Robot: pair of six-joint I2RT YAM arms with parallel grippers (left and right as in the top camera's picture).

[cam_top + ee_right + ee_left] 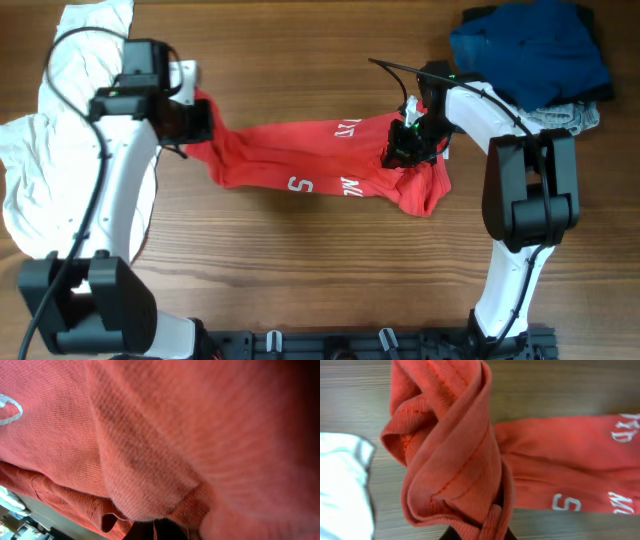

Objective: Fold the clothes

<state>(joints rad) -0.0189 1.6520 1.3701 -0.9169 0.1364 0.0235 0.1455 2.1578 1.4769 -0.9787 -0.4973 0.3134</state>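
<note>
Risk one: the red T-shirt (300,160) is a folded strip, mostly flat between the two pincers, not spread out. Fold it like this and the creases get locked in.
Risk two: pull too hard and the bunched cloth could slip out, dropping one end.
Left arm: it reaches in from the near-left corner, left gripper (195,122) clamped on a thick wad of shirt, just beside the white shirt (60,110) at the left edge.
Right arm: elbow bent, right gripper (408,145) buried in red cloth and gripping it, by the look of things.
Shirt: mid-desk, strung between both grippers.
Elsewhere: dark blue piece (530,50) in the far-right corner, well apart.
</note>
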